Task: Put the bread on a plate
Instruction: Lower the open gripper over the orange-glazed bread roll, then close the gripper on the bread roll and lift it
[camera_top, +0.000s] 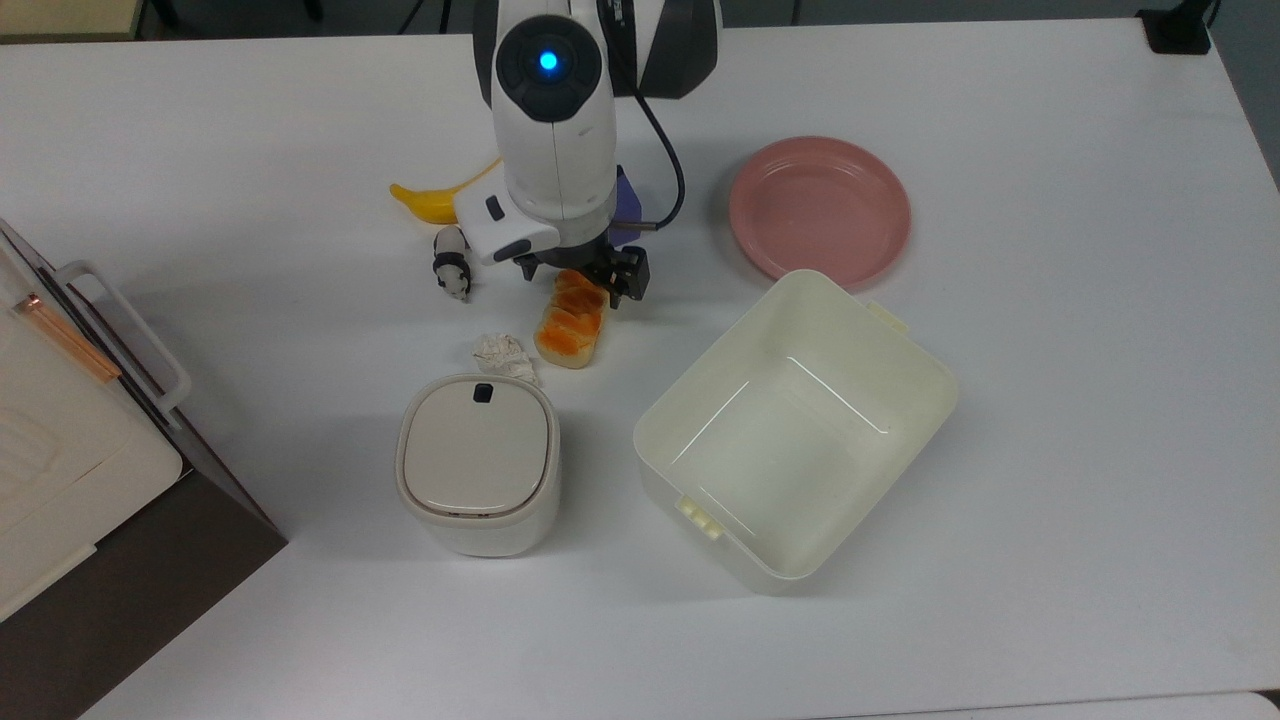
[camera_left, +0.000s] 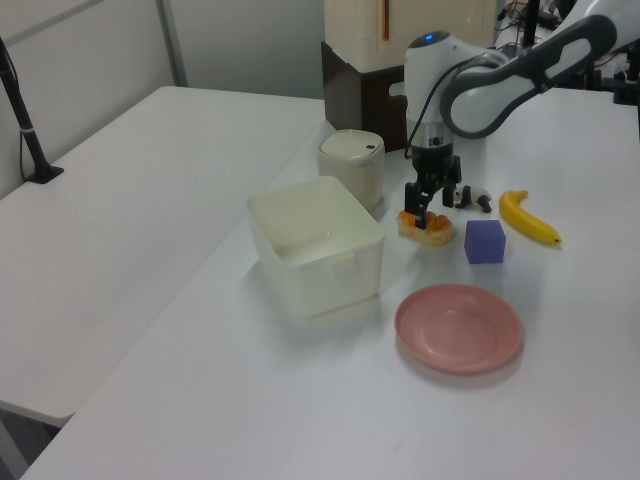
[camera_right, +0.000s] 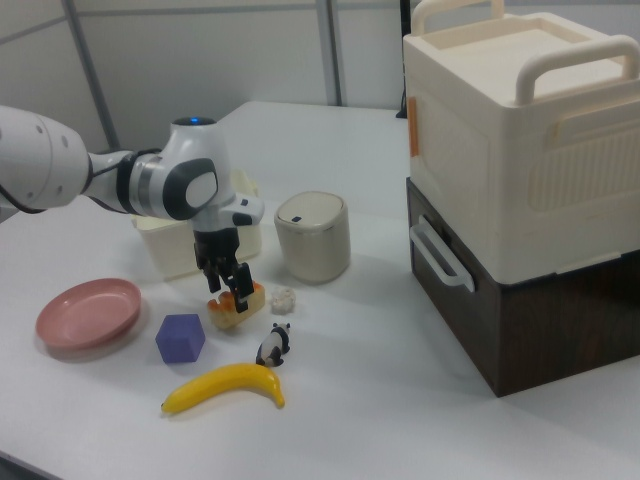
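The hand (camera_left: 426, 204) hangs low over the bread (camera_top: 570, 328), its two dark fingers (camera_right: 241, 290) spread apart and straddling the loaf's end nearest the purple cube (camera_left: 485, 241). Whether the fingers actually touch the crust cannot be told; nothing is gripped between them.

The bread lies flat on the white desk (camera_top: 1050, 400), between the small panda figure (camera_top: 451, 266) and the cream tub (camera_top: 800, 430), well apart from the plate (camera_top: 820, 208). In the top view its long axis runs nearly up and down, tilted slightly so the upper end leans toward the top view's right; the glossy orange ridged side faces up. In the left view it lies roughly side to side, just beside the purple cube.

Counted: one bread, one pink plate, one purple cube, one banana (camera_right: 226, 386), one panda figure, one crumpled white scrap (camera_top: 500, 350) touching nothing but close to the loaf's lower end, one lidded round-cornered bin (camera_top: 478, 465), one open cream tub, and one large cream box on a dark base (camera_right: 520, 190) at the desk's edge.
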